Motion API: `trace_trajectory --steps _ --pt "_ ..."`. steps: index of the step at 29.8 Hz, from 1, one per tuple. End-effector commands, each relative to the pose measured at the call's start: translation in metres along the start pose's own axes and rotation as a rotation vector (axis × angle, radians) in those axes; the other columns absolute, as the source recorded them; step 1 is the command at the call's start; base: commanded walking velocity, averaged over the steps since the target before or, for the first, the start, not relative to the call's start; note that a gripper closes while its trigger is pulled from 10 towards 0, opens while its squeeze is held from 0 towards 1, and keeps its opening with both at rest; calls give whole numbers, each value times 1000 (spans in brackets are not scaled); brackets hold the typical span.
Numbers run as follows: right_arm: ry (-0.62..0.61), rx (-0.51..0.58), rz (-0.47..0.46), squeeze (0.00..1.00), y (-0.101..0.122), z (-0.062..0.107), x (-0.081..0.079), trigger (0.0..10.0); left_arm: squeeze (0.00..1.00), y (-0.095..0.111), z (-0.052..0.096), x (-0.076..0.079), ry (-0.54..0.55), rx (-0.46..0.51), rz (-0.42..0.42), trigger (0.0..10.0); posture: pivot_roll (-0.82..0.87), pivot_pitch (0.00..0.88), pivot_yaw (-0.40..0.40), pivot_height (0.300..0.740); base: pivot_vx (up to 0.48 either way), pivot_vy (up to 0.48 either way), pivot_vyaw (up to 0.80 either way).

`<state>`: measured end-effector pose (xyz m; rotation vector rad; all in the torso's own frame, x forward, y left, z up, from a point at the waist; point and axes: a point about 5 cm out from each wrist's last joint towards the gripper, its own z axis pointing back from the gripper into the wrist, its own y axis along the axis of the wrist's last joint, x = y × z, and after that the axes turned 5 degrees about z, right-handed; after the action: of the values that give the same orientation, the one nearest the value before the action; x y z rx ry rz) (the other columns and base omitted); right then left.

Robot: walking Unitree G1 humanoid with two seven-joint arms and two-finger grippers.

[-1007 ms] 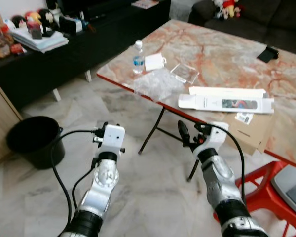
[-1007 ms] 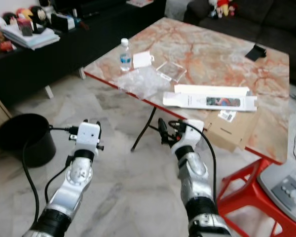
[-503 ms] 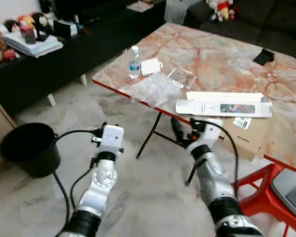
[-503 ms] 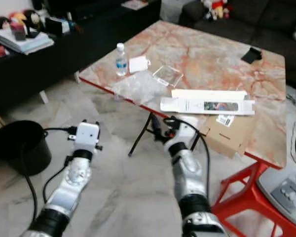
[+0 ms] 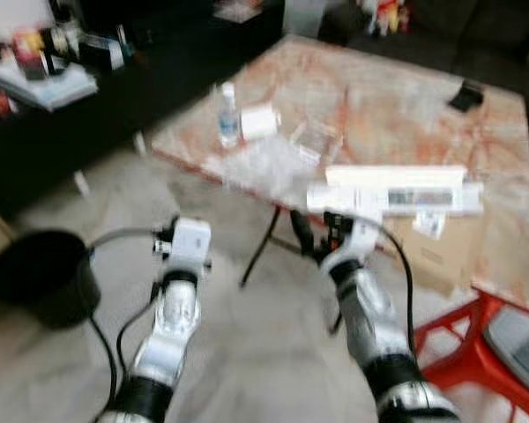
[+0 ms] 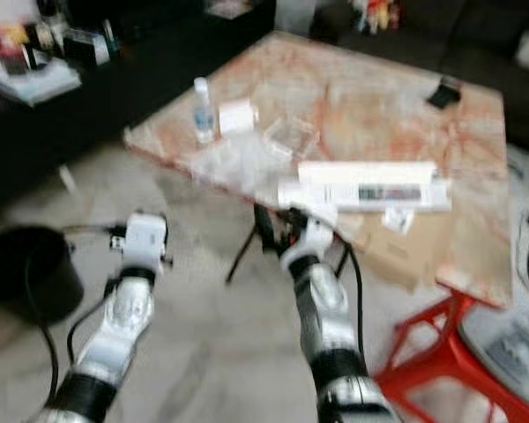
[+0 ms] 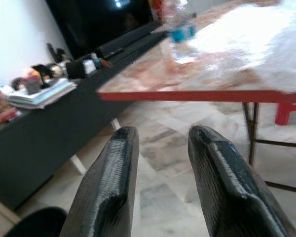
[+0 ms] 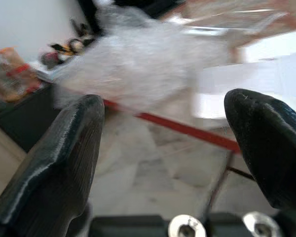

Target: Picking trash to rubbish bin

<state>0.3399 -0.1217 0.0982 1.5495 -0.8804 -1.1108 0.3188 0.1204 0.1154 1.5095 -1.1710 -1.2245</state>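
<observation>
Presently both head views are blurred. We take the marble-topped bench, red-edged, as our landmark.

On the bench: a small water bottle upright near its near-left corner, a white packet just beside it, a crumpled clear plastic sheet at the near edge, a clear plastic box just behind the sheet, a long white carton lying flat along the near edge, flat brown cardboard overhanging that edge beside the carton, and a small dark object at the far right.

Off the bench: a black rubbish bin stands on the tiled floor well to the left; a red stool sits under the right end.

Our right gripper is raised just in front of the near edge, by the carton's left end; its fingers stand wide apart, holding nothing, with the plastic sheet ahead of them in the wrist view. Our left gripper is raised between the bin and the bench; its fingers show a narrow gap, holding nothing, aimed at the bench's red edge below the bottle.
</observation>
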Motion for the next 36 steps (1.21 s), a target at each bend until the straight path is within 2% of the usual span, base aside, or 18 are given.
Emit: trace_trajectory --steps 1,5,17,21,25,36 --pt "0 25 28 0 6 -3 -1 10000 0 5 -1 1 -4 23 -3 10000 44 111 -80 740 255 0 800" --pt "-8 32 -3 0 7 -3 -1 10000 0 5 -1 1 -8 23 -3 10000 43 113 -79 740 258 0 200" --pt "-5 42 -19 0 8 -4 -3 10000 0 5 0 1 -4 22 -2 10000 43 120 -80 740 257 0 0" --pt "12 34 47 0 9 -5 -5 10000 0 5 -1 1 -3 22 -1 10000 40 124 -81 740 257 0 200" --pt "8 24 51 0 8 -6 -5 10000 0 5 0 3 -7 22 2 10000 38 122 -81 740 258 0 784" --pt "21 24 79 0 8 -7 -8 10000 0 5 -1 3 -9 21 0 10000 38 125 -82 740 258 0 0"
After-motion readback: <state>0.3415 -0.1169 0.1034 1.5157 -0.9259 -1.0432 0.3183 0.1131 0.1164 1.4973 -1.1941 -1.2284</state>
